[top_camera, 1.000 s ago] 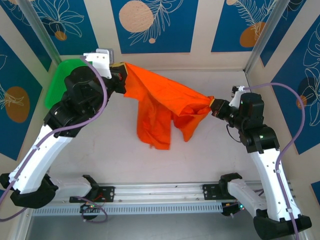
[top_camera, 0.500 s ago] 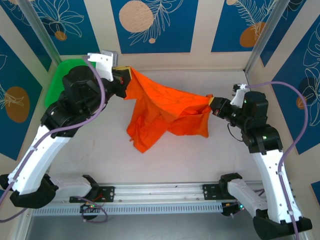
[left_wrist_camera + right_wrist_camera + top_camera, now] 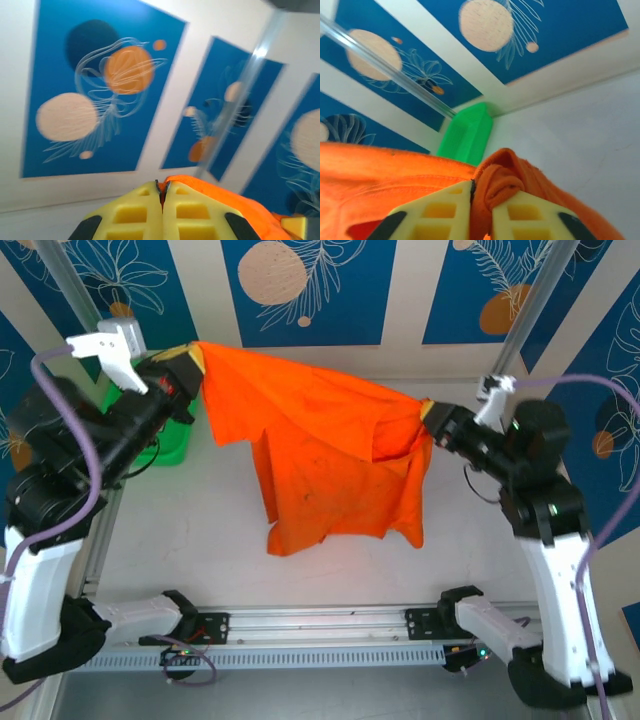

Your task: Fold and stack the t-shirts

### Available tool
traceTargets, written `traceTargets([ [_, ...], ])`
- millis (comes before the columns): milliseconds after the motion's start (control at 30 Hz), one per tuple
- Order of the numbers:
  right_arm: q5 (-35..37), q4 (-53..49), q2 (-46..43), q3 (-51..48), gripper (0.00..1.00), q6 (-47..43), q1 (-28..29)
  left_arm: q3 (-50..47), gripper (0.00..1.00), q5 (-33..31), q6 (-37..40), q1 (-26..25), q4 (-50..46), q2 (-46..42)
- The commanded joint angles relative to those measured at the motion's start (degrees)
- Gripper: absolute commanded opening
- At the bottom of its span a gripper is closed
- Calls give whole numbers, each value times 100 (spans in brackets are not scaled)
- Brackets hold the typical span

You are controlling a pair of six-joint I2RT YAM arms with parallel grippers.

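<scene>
From the overhead camera I see the orange t-shirt [image 3: 330, 460] stretched in the air between my two arms, above the middle of the table [image 3: 200, 530]. The left gripper [image 3: 195, 352] is raised at the far left and has the shirt's upper left corner. The right gripper [image 3: 430, 412] sits lower on the far right and has the opposite corner, so the top edge of the cloth slopes down from left to right. The rest of the shirt hangs below that edge in loose folds, with one flap doubled over near the right side. I cannot tell whether the bottom hem reaches the table. On my left wrist camera the left gripper [image 3: 161, 187] has its yellow pads [image 3: 135, 210] pressed tight together, with orange cloth [image 3: 220, 200] coming out just behind and to the right of them, so it is pinching the shirt. On my right wrist camera the right gripper [image 3: 481, 192] has a bunched knot of the t-shirt [image 3: 370, 165] wedged between its yellow pads [image 3: 435, 220]. The pads are held slightly apart by the fabric, and the cloth spreads out on both sides. The green tray [image 3: 165, 445] lies at the far left corner beneath the left arm, apart from the shirt, and it also shows against the wall on the right wrist camera [image 3: 467, 135].
</scene>
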Motion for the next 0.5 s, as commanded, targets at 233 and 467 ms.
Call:
traceTargets([
  [233,1029,-1274,4557,2298,77,-409,-94,4648,49,-662,-886,2309,-3181,5826],
  [467,983,-286,3809,-69,76,-694,-30,3058,100,-142,-1009,2644,-2995,5753],
])
